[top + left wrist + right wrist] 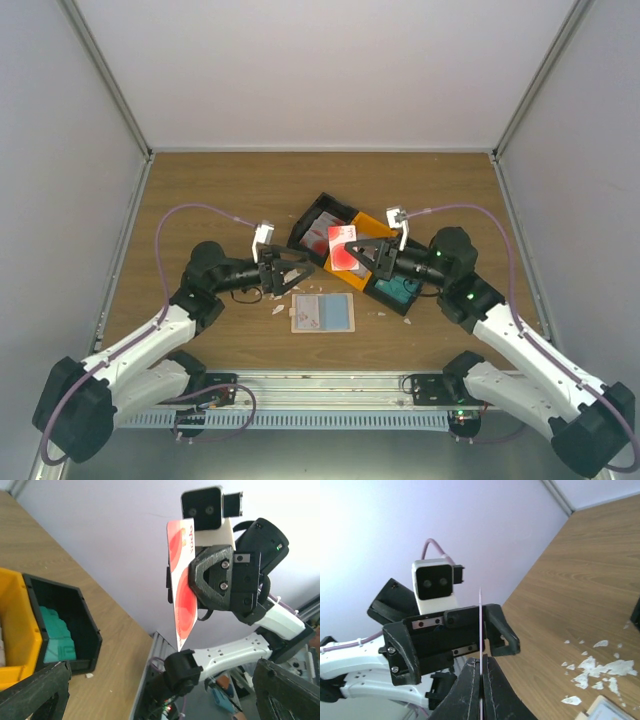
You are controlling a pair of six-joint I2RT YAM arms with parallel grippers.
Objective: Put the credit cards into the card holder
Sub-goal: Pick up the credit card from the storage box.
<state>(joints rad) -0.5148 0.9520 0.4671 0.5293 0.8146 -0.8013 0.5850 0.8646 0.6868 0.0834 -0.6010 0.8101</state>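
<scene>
Right pincer (481,666) grips a red-blotched credit card (180,580) upright over the tray (376,224); left pincer (304,271) gapes wide nearby.

A brown wooden table (220,190) filled the frame's middle, boxed by pale grey walls (320,70) above and at both sides.

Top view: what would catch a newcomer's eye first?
The red-blotched white card, pinched in the right gripper in the air over the black-and-orange tray. Facing it, the left gripper stands wide open and empty. The card holder lies flat on the table nearer the arm bases.
</scene>
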